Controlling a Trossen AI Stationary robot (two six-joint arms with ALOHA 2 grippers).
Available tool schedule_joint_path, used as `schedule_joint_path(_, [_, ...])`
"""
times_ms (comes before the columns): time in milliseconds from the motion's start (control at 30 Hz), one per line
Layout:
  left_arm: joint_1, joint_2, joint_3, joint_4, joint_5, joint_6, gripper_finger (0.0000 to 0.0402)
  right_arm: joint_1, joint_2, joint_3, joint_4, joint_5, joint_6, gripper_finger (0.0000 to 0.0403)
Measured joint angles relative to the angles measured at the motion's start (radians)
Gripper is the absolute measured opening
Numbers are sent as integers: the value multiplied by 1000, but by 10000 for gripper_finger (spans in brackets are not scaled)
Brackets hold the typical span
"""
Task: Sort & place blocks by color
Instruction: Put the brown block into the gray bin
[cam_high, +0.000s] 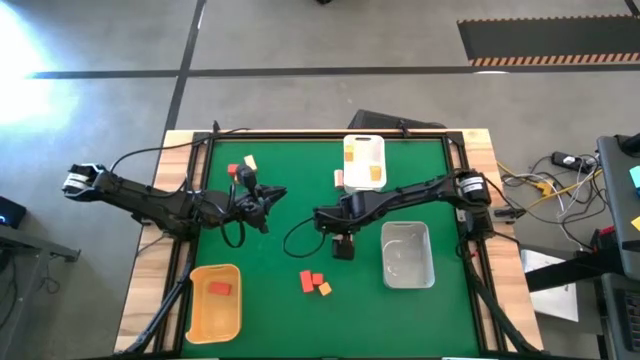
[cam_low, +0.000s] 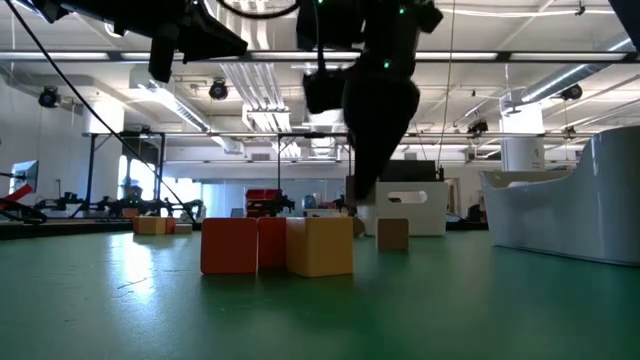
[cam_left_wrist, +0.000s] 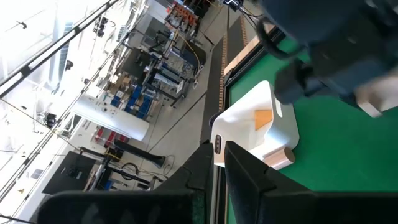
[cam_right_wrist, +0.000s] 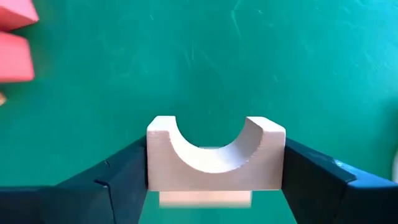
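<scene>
**Handling notes: pale arch block in the right end effector**

The right end effector (cam_right_wrist: 214, 180) stood near the middle of the green tabletop (cam_high: 280, 280), its two dark fingers (cam_right_wrist: 112, 180) set against the flat end faces of a pale tan wooden block with a half-round notch (cam_right_wrist: 214, 155); the block appeared clamped between them, low over the tabletop. The block looked light, rigid and solid; its smooth sawn faces would likely offer moderate friction; breakage seemed unlikely. The flat parallel ends were judged the correct grasp surfaces; the curved notch gave no seat for a finger.

Two red wooden cubes (cam_high: 311, 281) and an orange-yellow wooden cube (cam_high: 325, 289) lay together just beside the right end effector; a red block (cam_high: 220, 289) lay in the yellow rectangular tray (cam_high: 197, 318); the clear rectangular tray (cam_high: 407, 255) sat close by on the other side.

The left end effector (cam_high: 275, 196) waited over the tabletop's left half, its fingers together, empty.

No brand, label or legible writing could be made out.
</scene>
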Motion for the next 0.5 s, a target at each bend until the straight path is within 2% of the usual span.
schedule_joint_path(133, [0,0,0,0,0,0,24,0,-78,1,-80,-1,136,284])
schedule_joint_path(300, [0,0,0,0,0,-3,24,4,-175,-1,-235,-5,530,279])
schedule_joint_path(500, [0,0,-5,0,0,-3,24,94,-274,-30,-359,6,944,289])
